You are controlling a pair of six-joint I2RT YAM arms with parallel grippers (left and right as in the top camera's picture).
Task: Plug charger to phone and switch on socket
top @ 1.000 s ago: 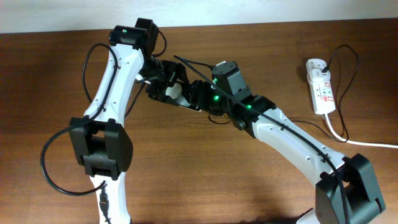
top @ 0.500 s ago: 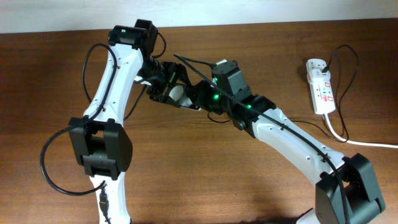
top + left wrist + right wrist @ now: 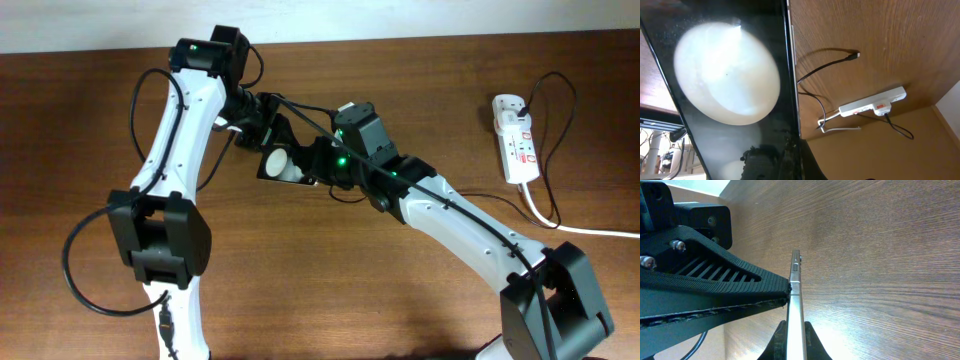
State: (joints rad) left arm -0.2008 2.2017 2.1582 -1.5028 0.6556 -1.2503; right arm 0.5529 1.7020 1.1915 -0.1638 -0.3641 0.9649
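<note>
One phone [image 3: 795, 295], edge-on in right pincer [image 3: 795, 326], long axis outward

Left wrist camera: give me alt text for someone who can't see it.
A glossy black phone fills the left half, close up and tilted, a large white round disc on its face. Right of it, on the wooden table, the thin black charger lies with its plug tip loose, near the white socket.

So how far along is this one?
Nothing is finished yet. In hand: the right pincer grips the phone, the left pincer touching it. Left to do: the charger tip lies loose on the table, unplugged, and the socket sits well away from both arms, its switch unreached.
</note>
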